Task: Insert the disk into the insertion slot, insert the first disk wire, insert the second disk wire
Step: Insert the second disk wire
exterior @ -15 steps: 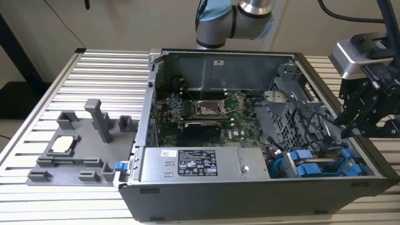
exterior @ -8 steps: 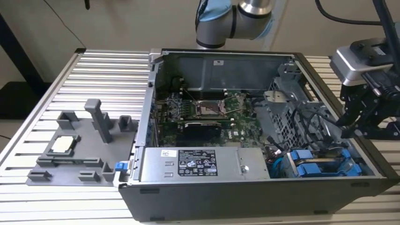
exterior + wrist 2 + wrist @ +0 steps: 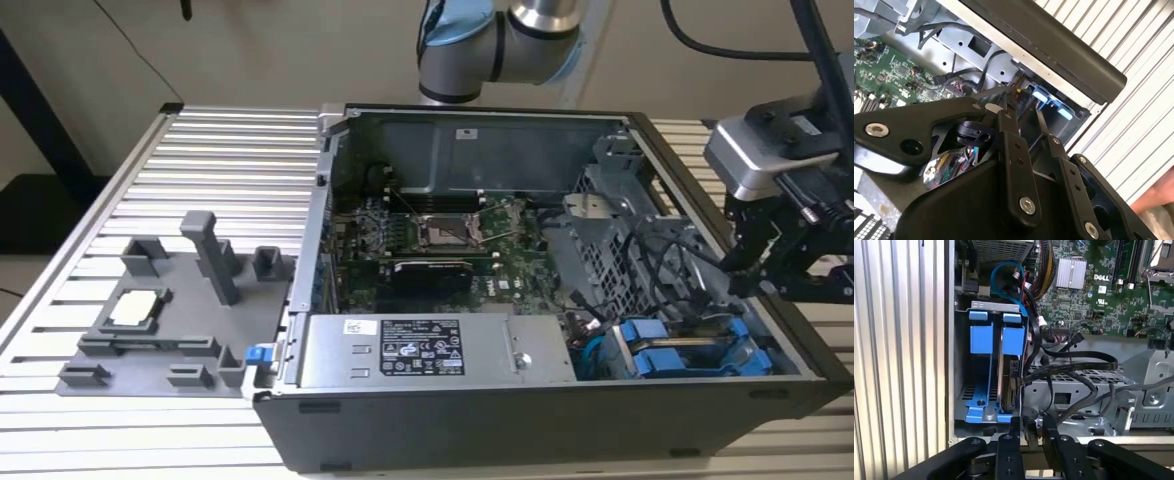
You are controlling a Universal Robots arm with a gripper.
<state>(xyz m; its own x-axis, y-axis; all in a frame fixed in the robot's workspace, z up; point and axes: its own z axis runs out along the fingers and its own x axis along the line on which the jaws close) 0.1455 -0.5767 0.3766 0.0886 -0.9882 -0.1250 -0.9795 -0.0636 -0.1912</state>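
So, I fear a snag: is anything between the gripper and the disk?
Yes: in the first wrist view, black cables cross just ahead of the gripper, beside the disk in its bay.

Green motherboard point(image 3: 427, 245), silver power supply point(image 3: 434, 350), grey fixture tray point(image 3: 160, 320)

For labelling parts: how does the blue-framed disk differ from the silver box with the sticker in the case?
The silver box is clearly larger than the disk. The box shows bare metal and a sticker; the disk sits in a bright blue frame. The box is mid-case; the disk is in the corner at the exterior view's right. Both lie inside the open case.
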